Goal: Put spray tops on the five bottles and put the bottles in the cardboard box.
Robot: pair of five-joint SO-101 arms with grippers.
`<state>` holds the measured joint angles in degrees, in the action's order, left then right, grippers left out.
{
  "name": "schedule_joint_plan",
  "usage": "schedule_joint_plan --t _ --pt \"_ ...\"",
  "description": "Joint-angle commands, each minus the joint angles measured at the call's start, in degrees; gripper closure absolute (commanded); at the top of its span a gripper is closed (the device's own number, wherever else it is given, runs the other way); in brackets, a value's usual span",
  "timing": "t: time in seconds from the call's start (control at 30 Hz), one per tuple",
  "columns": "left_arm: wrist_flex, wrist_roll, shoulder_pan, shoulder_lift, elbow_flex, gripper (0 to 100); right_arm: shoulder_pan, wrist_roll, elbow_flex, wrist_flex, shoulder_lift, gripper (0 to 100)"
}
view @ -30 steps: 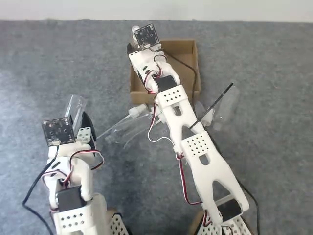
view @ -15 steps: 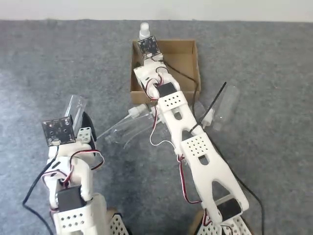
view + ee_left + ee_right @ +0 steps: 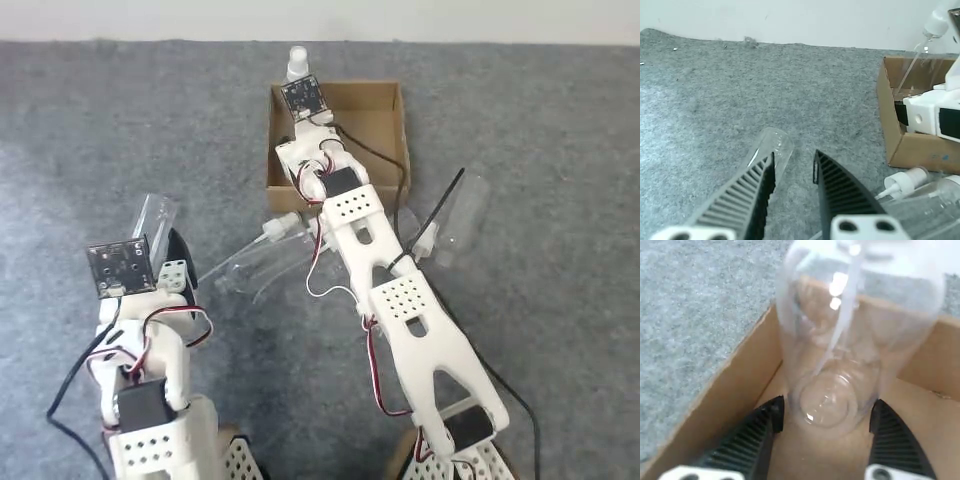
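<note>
R gripper (image 3: 826,412) jaws open around bottle (image 3: 840,315) at box (image 3: 725,395) corner; may tip outside. L gripper (image 3: 794,156) jaws apart, empty.

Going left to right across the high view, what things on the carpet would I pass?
bottle with no top → lying bottle with a spray top → cardboard box → bottle on the far right

I have the right arm (image 3: 400,300) stretched far forward, the right gripper (image 3: 824,414) open around a clear bottle (image 3: 855,330). The left arm (image 3: 140,375) sits folded back, the left gripper (image 3: 794,161) with jaws slightly apart.
</note>
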<state>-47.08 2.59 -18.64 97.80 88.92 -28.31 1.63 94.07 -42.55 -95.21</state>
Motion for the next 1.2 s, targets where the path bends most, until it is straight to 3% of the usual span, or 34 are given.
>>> schedule_joint_plan --t 0.0,0.73,0.97,1.17 --pt "-0.1 -0.8 0.2 1.1 -0.1 88 0.7 -1.2 2.4 -2.1 7.3 74.8" --pt "-0.1 -0.8 0.2 1.1 -0.1 88 0.7 -1.2 2.4 -22.5 16.7 74.9" --pt "-0.1 -0.8 0.2 1.1 -0.1 88 1.1 -0.9 2.4 -23.0 17.5 88.3" --pt "-0.1 -0.8 0.2 1.1 -0.1 88 1.1 -0.9 2.4 -23.2 17.5 89.0"
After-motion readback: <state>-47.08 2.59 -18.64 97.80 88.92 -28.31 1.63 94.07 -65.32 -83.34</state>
